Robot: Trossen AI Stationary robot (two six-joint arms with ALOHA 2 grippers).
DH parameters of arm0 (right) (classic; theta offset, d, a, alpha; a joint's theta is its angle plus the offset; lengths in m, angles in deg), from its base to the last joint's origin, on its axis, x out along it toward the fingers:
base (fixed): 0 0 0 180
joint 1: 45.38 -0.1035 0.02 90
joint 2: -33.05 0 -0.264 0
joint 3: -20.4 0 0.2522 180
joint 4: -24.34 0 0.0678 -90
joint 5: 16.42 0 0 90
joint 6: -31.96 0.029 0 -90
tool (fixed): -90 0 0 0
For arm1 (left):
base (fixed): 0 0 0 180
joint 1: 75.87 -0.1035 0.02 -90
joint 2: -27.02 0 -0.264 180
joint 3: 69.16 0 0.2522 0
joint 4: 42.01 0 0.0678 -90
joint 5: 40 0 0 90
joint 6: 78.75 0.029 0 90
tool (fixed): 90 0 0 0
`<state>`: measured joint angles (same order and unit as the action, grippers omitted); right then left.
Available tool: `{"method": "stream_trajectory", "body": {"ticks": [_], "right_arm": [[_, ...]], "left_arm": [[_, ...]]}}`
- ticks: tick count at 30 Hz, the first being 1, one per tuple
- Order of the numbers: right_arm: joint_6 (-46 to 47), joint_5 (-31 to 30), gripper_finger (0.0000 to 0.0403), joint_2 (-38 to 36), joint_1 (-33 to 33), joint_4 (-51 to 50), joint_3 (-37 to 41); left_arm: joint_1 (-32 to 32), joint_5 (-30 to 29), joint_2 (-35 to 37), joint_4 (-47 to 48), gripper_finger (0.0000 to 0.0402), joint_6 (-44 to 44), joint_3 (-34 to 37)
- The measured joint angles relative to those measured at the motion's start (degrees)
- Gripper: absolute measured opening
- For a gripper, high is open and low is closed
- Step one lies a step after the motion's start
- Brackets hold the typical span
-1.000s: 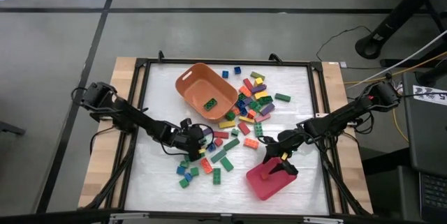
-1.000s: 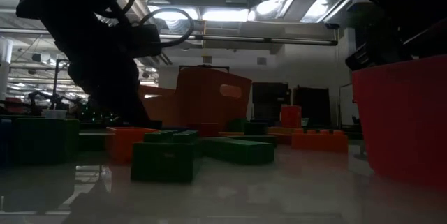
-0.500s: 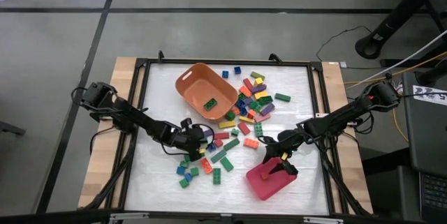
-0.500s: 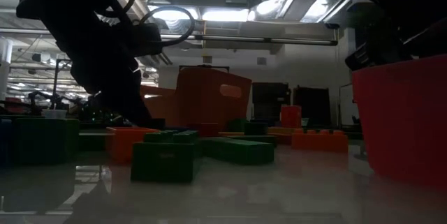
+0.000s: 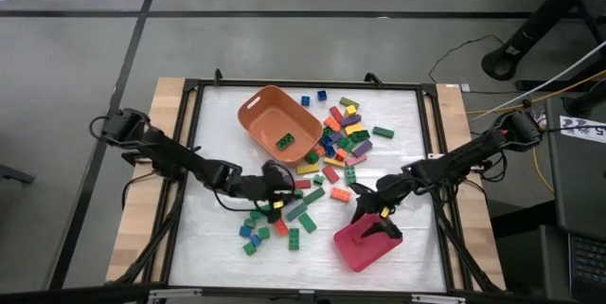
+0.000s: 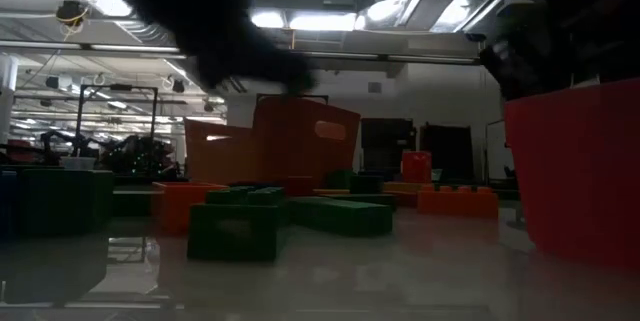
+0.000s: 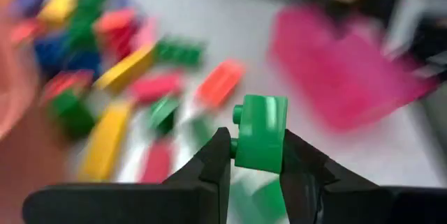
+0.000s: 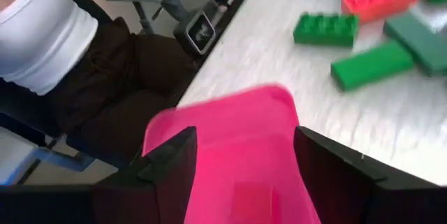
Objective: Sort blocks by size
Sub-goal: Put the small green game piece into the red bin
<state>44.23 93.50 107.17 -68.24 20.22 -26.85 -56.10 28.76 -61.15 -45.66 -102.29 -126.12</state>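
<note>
Many coloured blocks (image 5: 336,138) lie scattered mid-table, and more lie near the front (image 5: 254,238). My left gripper (image 5: 277,195) hovers at the left edge of that scatter, shut on a small green block (image 7: 260,140). An orange tub (image 5: 279,124) at the far middle holds one green block (image 5: 284,140). My right gripper (image 5: 367,211) hangs open just above the far end of the pink tray (image 5: 365,245). In its wrist view its fingers (image 8: 174,172) stand to either side of the tray (image 8: 230,147), touching nothing that I can see. My left gripper pinches the small green block by two opposite faces (image 7: 241,155) between its two fingers (image 7: 216,165). The block sticks out beyond the fingertips, with a stud (image 7: 237,114) showing on one side. It is lifted clear of the table.
A black frame (image 5: 189,152) rims the white work mat. In the low view, green and orange blocks (image 6: 235,226) lie in front of the orange tub (image 6: 295,146), and the pink tray's wall (image 6: 575,171) stands at the right. A seated person (image 8: 42,35) shows beyond the table's near edge.
My left gripper has risen off the table and shifted a little toward the table's right, tipping up nearer to level. In the low view its dark arm has left the mat and gone to the top of the picture. My right gripper has edged up over the tray.
</note>
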Motion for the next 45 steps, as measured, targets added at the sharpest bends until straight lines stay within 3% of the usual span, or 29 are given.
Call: {"method": "stream_trajectory", "body": {"ticks": [4, 7, 16, 22, 28, 36, 45], "right_arm": [[-5.6, -2.0, 0.0239, 0.0, 0.0, -3.8, -2.7], [-9.6, -8.7, 0.0239, 0.0, 0.0, -10.2, -5.4], [-11.3, -32.7, 0.0239, 0.0, 0.0, -34.3, -14.7], [-10.7, -43.0, 0.0239, 0.0, 0.0, -37.2, -15.8], [-5.3, -42.3, 0.0239, 0.0, 2.3, -37.1, -15.8], [-5.0, -39.8, 0.0239, 0.0, 7.0, -37.2, -15.8], [-4.9, -36.0, 0.0239, 0.0, 11.6, -36.7, -15.8]], "left_arm": [[0.0, 3.6, -4.5, -18.1, 0.0074, 3.8, 0.0], [0.1, 6.1, -9.5, -28.0, 0.0077, 5.0, -0.8], [2.3, 13.2, -24.5, -29.6, 0.0081, 8.3, -16.2], [3.9, 13.4, -30.9, -29.4, 0.0084, 12.4, -23.4], [4.2, 13.3, -35.2, -29.4, 0.0085, 15.1, -26.8], [3.9, 11.5, -36.6, -26.5, 0.0088, 19.7, -27.3], [2.8, 9.8, -36.6, -24.5, 0.0151, 19.3, -27.3]]}}
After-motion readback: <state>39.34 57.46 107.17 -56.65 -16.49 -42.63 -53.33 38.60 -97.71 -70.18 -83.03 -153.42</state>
